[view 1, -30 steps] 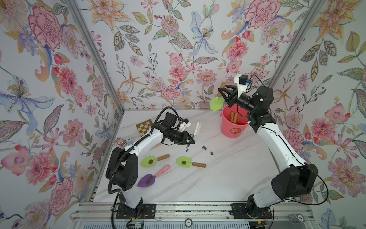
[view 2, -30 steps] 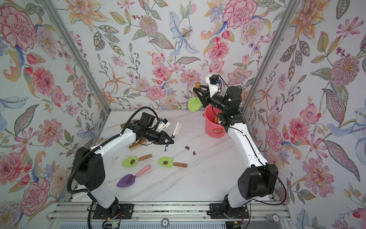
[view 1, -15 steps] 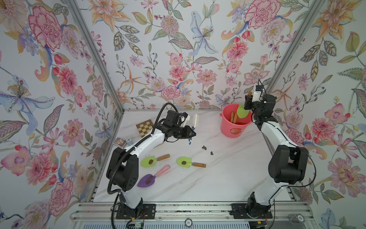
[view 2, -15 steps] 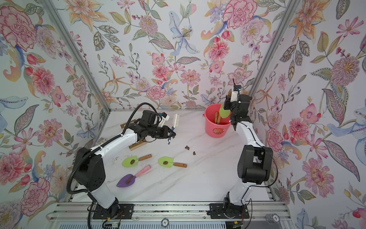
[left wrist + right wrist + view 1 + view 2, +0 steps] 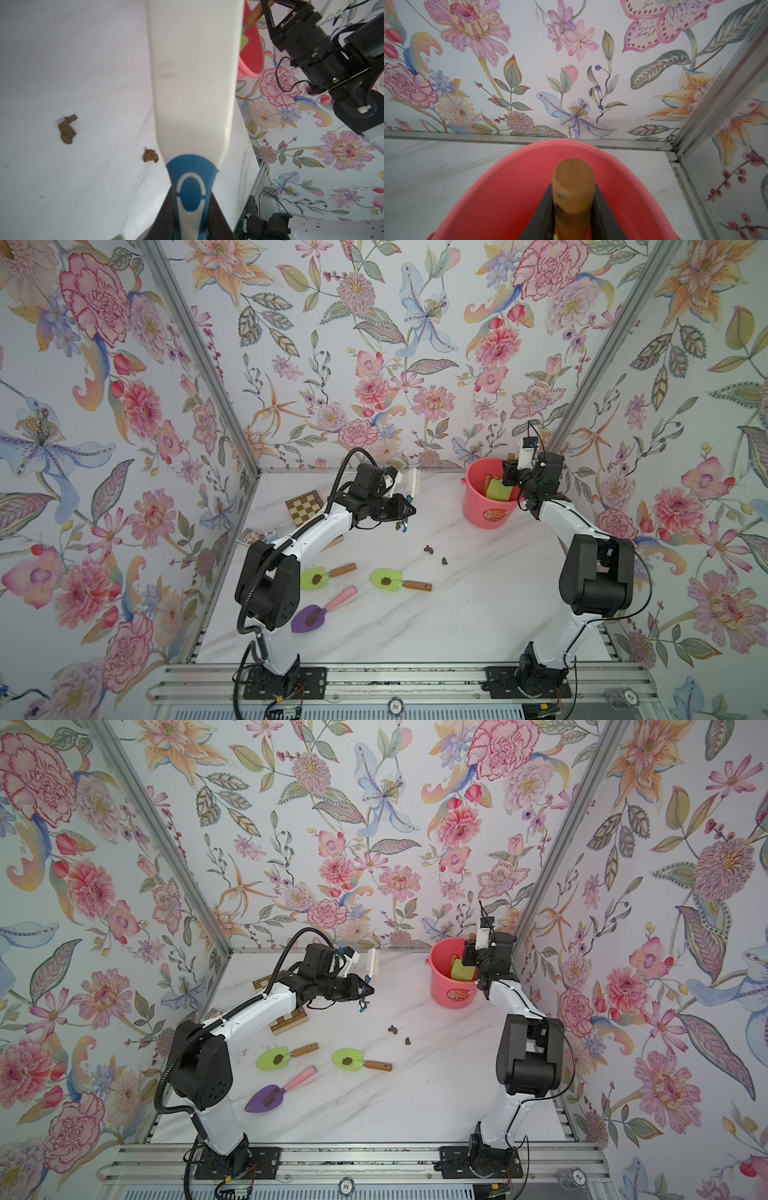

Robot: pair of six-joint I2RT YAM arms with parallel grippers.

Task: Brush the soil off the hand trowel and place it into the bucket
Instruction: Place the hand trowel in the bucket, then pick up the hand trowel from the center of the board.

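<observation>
Since a second ago the right claw (image 5: 573,192) has swung the trowel (image 5: 496,490) from above the rim down into the bucket (image 5: 482,514). Green blade's inside now, jaws still pinching the wooden handle. Left claw (image 5: 191,199) stays clamped on the brush (image 5: 413,484), pulled back a bit. White marble table (image 5: 457,614) has three loose soil lumps (image 5: 429,549) and three dirty trowels (image 5: 388,578) lying toward the left arm. Floral walls (image 5: 374,344) all round.
</observation>
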